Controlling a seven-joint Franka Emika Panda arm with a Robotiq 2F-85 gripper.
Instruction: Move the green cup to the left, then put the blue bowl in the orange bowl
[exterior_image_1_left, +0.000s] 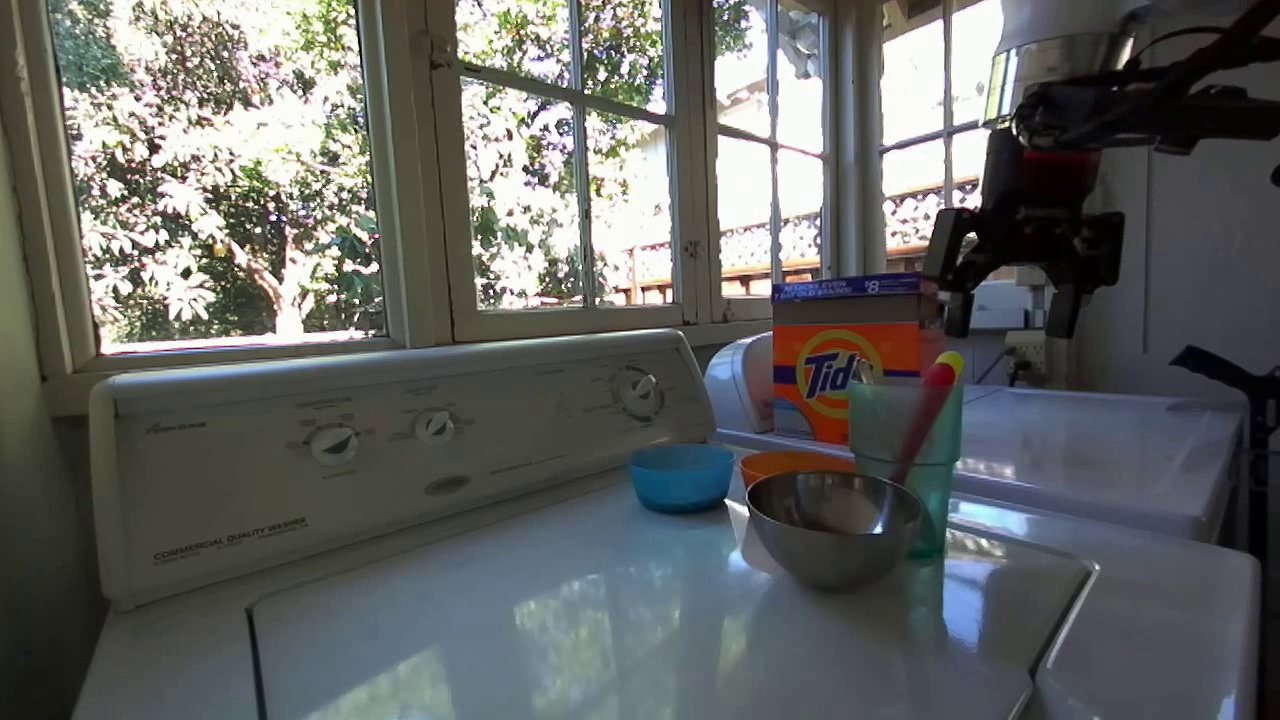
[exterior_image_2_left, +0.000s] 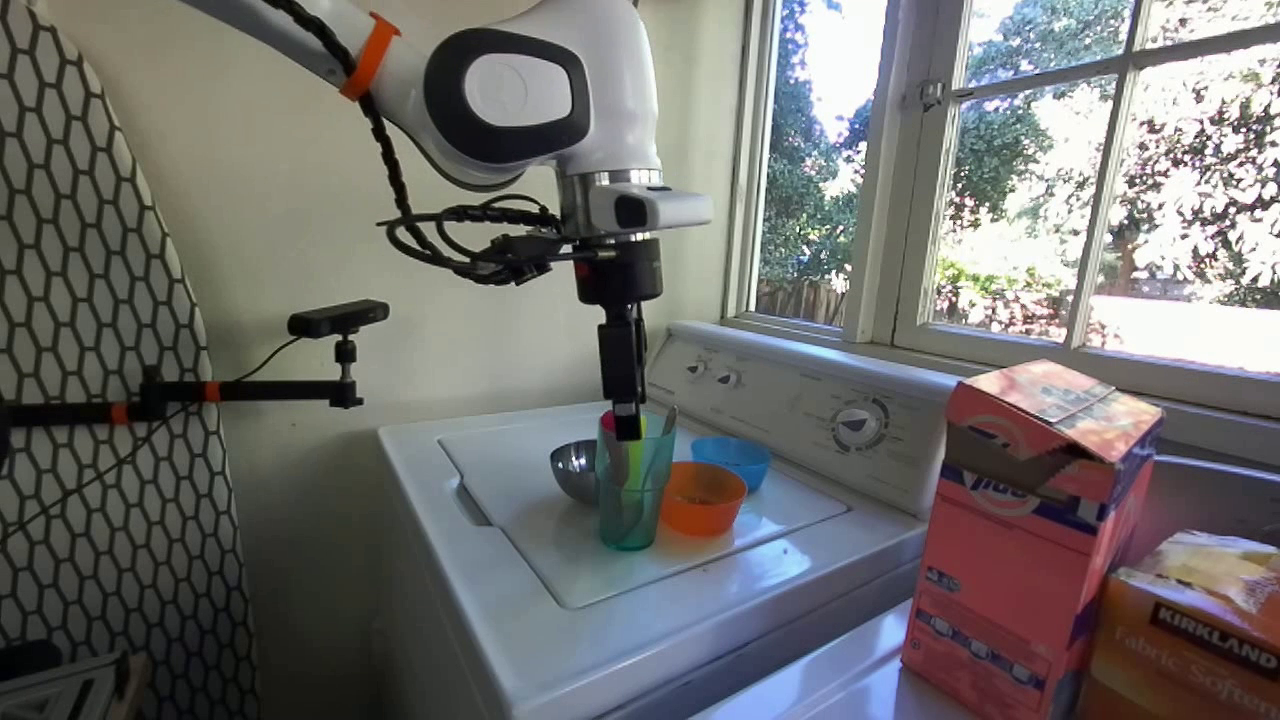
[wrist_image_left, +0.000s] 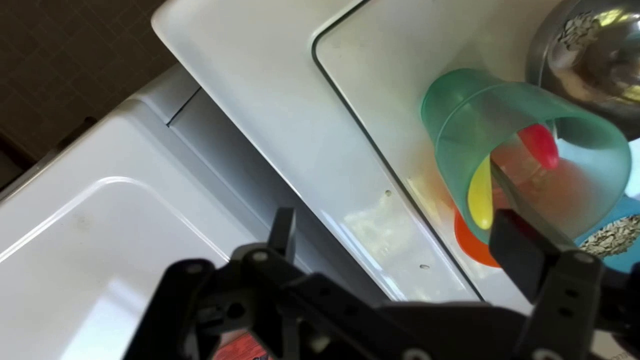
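My arm (exterior_image_2_left: 620, 110) arched over washer top (exterior_image_2_left: 530, 630), gripper (exterior_image_1_left: 1010, 312) pointing dn, fingers wide, tips abv rim of green cup (exterior_image_2_left: 630, 510). In an exterior view cup's upright nr closer side edge, orange bowl (exterior_image_2_left: 703, 508) just beside it, blue bowl (exterior_image_2_left: 745, 460) farther, twd back edge.

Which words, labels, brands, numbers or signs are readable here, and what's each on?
"Tid", final letter obscured: detergent box.
"ATTACKS EVEN 7 DAY OLD STAINS!": detergent box, upper edge.
"$8": same edge.
"COMMERCIAL QUALITY WASHER": washer panel.
"KIRKLAND": softener box.
"Fabric Soften", cut off by picture's edge: softener box.
Too small or blurred: markings around the dials, the badge, remaining small print.
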